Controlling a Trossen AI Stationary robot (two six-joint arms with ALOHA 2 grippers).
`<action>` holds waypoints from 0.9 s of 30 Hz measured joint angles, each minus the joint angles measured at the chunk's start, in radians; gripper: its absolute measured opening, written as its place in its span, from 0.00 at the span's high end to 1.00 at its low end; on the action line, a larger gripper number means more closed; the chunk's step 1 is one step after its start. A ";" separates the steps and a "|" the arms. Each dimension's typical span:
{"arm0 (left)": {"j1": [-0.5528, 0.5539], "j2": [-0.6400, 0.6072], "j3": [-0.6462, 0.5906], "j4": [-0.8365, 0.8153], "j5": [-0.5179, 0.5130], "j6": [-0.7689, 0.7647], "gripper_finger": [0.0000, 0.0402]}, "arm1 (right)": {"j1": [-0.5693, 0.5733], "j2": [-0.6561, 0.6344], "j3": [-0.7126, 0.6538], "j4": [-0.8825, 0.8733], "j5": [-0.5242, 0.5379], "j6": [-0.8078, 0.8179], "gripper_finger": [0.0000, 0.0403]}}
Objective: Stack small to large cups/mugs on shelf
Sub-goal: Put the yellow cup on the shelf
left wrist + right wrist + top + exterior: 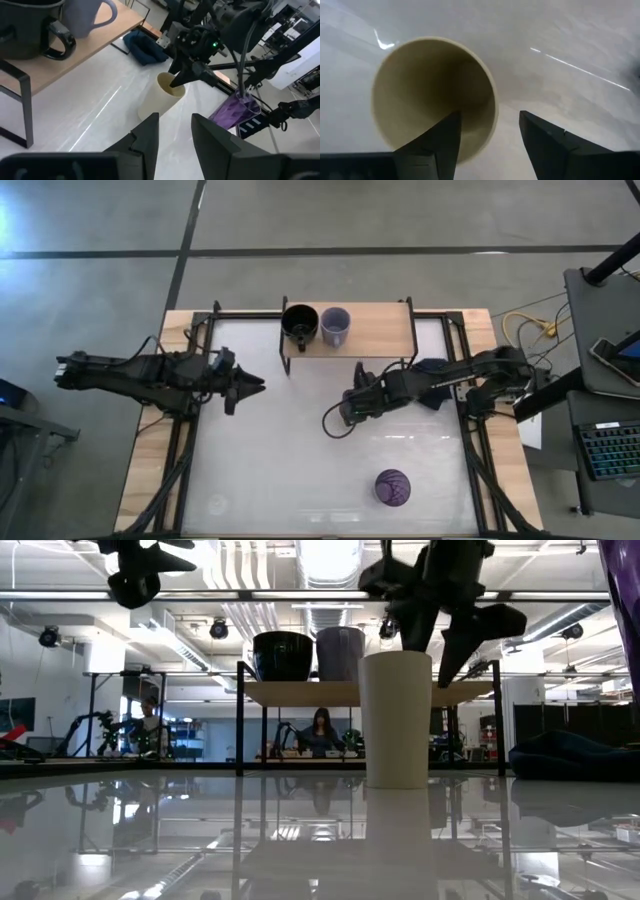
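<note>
A cream cup [336, 423] stands upright on the white table, also in the low view [395, 720] and the left wrist view [160, 100]. My right gripper [490, 132] is open above it, pointing down, with one finger [437, 140] inside the cup's mouth and the other [547, 142] outside its wall; neither plainly touches. A black mug [298, 323] and a lavender-grey mug [335, 326] stand side by side on the wooden shelf [378, 330]. A purple tumbler [392, 488] stands near the table's front edge. My left gripper [255, 383] is open and empty, left of the cup.
A dark navy cloth lump [432, 370] lies at the table's right, beside the shelf's right end. The right part of the shelf board [460, 692] is bare. People show in the room behind the table [322, 730].
</note>
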 joint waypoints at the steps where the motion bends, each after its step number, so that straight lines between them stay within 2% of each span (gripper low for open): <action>1: 0.000 -0.001 -0.004 0.002 0.002 0.000 0.75 | 0.000 0.009 0.000 0.001 -0.001 0.003 0.53; 7: 0.000 -0.002 -0.010 -0.001 0.009 0.006 0.75 | -0.003 0.024 0.009 0.008 -0.012 0.006 0.66; 14: 0.000 -0.002 -0.011 -0.008 0.033 0.029 0.75 | -0.016 -0.027 0.011 -0.003 -0.019 -0.019 0.94; 22: 0.000 -0.001 -0.011 -0.008 0.037 0.029 0.75 | -0.015 -0.203 0.013 -0.043 0.044 -0.010 0.98; 27: 0.000 0.006 -0.011 -0.006 0.037 0.029 0.75 | -0.015 -0.294 0.140 -0.325 0.222 0.030 0.98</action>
